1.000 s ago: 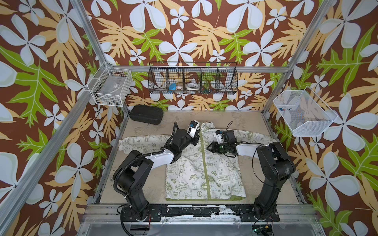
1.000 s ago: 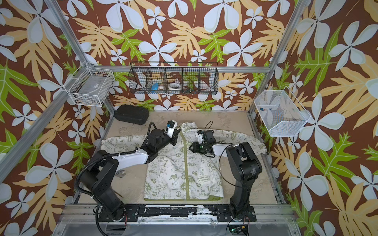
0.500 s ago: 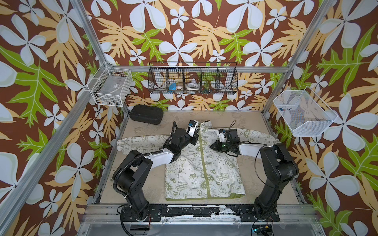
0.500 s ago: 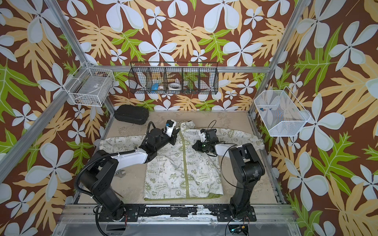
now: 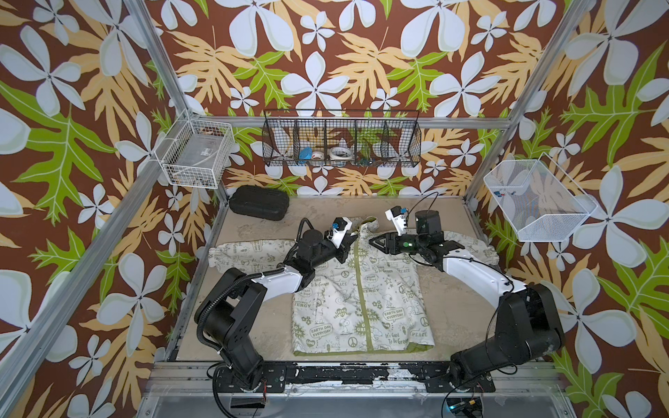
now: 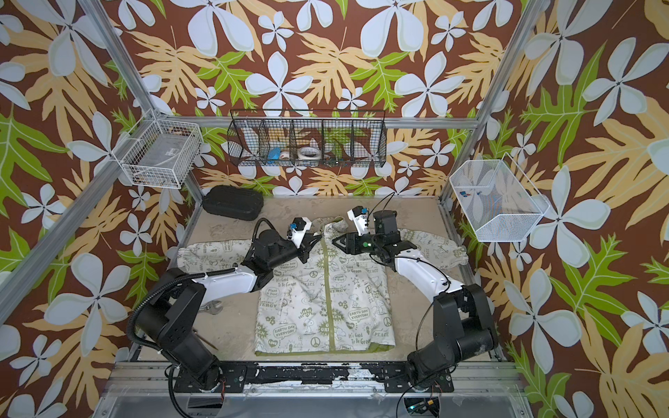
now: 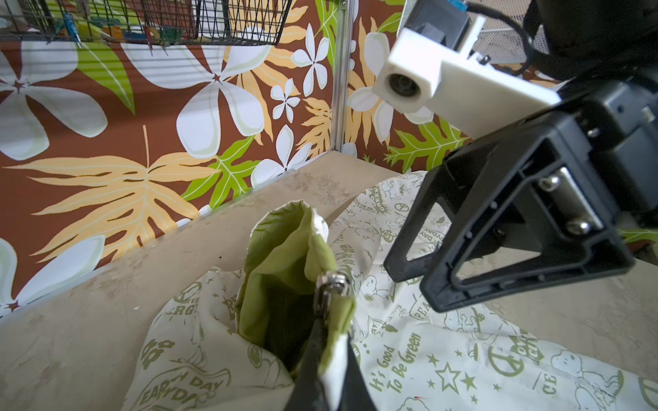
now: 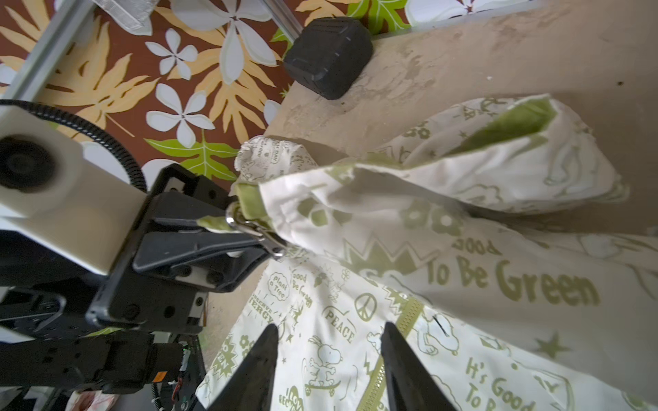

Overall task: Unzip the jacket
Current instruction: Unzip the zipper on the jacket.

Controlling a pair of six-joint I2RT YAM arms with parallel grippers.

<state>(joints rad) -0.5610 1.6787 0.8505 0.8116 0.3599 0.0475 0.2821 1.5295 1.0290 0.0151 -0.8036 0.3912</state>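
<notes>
L hand [image 8: 228, 231] clamped on jacket [image 5: 391, 296] collar by zip pull [image 8: 256, 231]; R hand [image 8: 330, 325] jaws apart.

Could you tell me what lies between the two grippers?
In the right wrist view, the jacket collar, pinched by the left gripper, lies before the right gripper.

In a top view the jacket [image 5: 383, 311] carries green printed slogans: "It's Good To Be Green" toward 1 o'clock of its front, "PEACE" at 4 o'clock, "EARTH DAY EVERYDAY" at 7 o'clock and "Plant a Tree" at 9 o'clock.
</notes>
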